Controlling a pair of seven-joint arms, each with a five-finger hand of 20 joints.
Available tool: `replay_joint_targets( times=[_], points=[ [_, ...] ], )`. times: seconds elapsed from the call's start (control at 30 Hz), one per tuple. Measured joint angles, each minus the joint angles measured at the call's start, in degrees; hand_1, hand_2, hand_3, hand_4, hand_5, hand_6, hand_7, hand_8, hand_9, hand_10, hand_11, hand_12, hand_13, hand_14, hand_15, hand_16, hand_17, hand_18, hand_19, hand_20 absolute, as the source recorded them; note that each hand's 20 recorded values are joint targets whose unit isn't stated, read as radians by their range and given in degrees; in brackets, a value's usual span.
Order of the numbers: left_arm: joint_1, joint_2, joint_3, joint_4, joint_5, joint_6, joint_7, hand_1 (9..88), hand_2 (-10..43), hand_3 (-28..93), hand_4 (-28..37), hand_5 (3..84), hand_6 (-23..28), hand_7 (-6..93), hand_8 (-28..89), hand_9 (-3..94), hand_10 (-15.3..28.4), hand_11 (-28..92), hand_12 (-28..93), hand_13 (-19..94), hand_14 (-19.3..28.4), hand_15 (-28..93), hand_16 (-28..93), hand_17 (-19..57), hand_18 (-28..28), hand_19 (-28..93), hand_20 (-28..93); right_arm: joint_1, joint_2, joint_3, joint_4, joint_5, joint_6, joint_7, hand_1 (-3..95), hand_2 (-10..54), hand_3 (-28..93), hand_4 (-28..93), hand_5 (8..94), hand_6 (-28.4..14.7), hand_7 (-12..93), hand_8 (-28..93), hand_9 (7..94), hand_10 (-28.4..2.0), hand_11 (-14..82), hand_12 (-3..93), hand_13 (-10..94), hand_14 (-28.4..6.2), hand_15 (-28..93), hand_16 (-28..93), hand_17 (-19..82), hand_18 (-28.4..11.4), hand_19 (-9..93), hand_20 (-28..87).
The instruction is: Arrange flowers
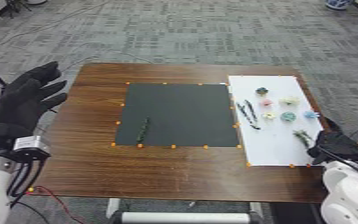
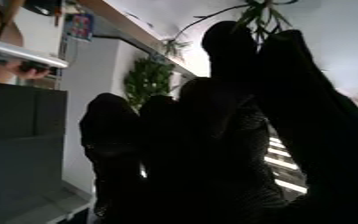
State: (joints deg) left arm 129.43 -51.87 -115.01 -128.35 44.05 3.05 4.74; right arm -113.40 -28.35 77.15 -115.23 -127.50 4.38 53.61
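Observation:
In the head view my left hand (image 1: 35, 97) is raised off the table's left side, open with its fingers apart. My right hand (image 1: 337, 145) is at the white sheet's right edge, beside a green sprig (image 1: 302, 137). In the right wrist view the same hand (image 2: 238, 120) is nearly closed, with a leafy sprig (image 2: 262, 14) at its fingertips. A dark green stem (image 1: 143, 131) lies on the dark mat (image 1: 180, 110). On the white sheet (image 1: 273, 155) are two dark stems (image 1: 248, 114), a pink flower (image 1: 266, 103), cream flowers (image 1: 289, 100), a teal flower (image 1: 288, 116) and a blue one (image 1: 311, 114).
The brown table (image 1: 95, 165) has small orange markers around the mat and sheet. A small dark flower (image 1: 262, 91) lies near the sheet's far end. The table's right edge runs close to my right hand.

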Motion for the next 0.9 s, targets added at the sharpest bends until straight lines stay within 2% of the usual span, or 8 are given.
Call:
replay_joint_targets(
  times=[0.13, 0.4, 0.67, 0.8, 0.9],
  points=[
    [0.92, -0.18, -1.52, -0.58, 0.00, 0.19, -0.11, 25.4, -8.7, 70, -26.4, 23.7, 2.2, 22.7, -11, 17.6, 9.8, 21, 20, 9, 13.1, 41, -3, -10.7, 20.5, 41, 8, 2.33, 0.68, -4.51, 0.62, -2.29, 4.50, -0.24, 37.5, -8.8, 86, -12, 72.7, 1.1, 57, 24, 87.6, -7.0, 59.1, 49.7, 82, -6.6, 83, 46, 54, -21.3, 93, 71],
    [2.39, -0.19, -4.61, -1.38, 0.00, 0.50, -0.37, 25.4, -8.7, 70, -26.4, 23.8, 2.2, 22.7, -11, 17.7, 9.8, 21, 20, 9, 13.1, 41, -3, -10.6, 20.5, 41, 8, 11.93, 2.17, -13.53, -0.24, -3.31, 13.41, -0.93, 32.9, -9.5, 89, -4, 76.4, 1.9, 58, 27, 91.1, -6.6, 60.9, 49.1, 85, -6.6, 85, 45, 57, -21.8, 93, 74],
    [3.11, -0.15, -5.32, -1.81, 0.00, 0.79, -0.61, 25.2, -8.7, 70, -26.4, 23.8, 2.1, 22.7, -11, 17.7, 9.8, 21, 20, 9, 13.1, 40, -3, -10.7, 20.5, 41, 8, 31.32, 1.03, -29.69, -1.92, -3.94, 20.16, -0.81, 32.1, -9.5, 90, -3, 77.7, 2.0, 57, 27, 92.0, -6.4, 60.7, 49.3, 86, -6.4, 85, 45, 59, -22.0, 93, 75],
    [3.09, -0.15, -5.25, -1.83, 0.00, 0.82, -0.68, 25.2, -8.7, 70, -26.6, 23.7, 2.1, 22.6, -11, 17.7, 9.8, 21, 20, 9, 13.1, 40, -3, -10.7, 20.5, 40, 8, 42.43, -4.81, -39.30, 0.12, -2.92, 19.87, -1.64, 32.1, -9.5, 90, -4, 78.4, 2.0, 57, 27, 92.4, -6.3, 60.5, 49.4, 87, -6.3, 85, 45, 59, -22.0, 93, 75],
    [2.28, -0.02, -4.36, -1.50, 0.00, 0.78, -0.71, 25.1, -8.8, 70, -26.6, 23.7, 2.0, 22.7, -11, 17.9, 9.8, 21, 20, 10, 13.0, 40, -3, -10.6, 20.5, 40, 8, 48.54, -11.16, -44.18, 3.48, -1.68, 18.69, -2.30, 32.1, -9.5, 90, -5, 78.5, 2.0, 56, 28, 92.5, -6.3, 60.3, 49.6, 87, -6.3, 85, 45, 59, -21.9, 93, 75]
  ],
)
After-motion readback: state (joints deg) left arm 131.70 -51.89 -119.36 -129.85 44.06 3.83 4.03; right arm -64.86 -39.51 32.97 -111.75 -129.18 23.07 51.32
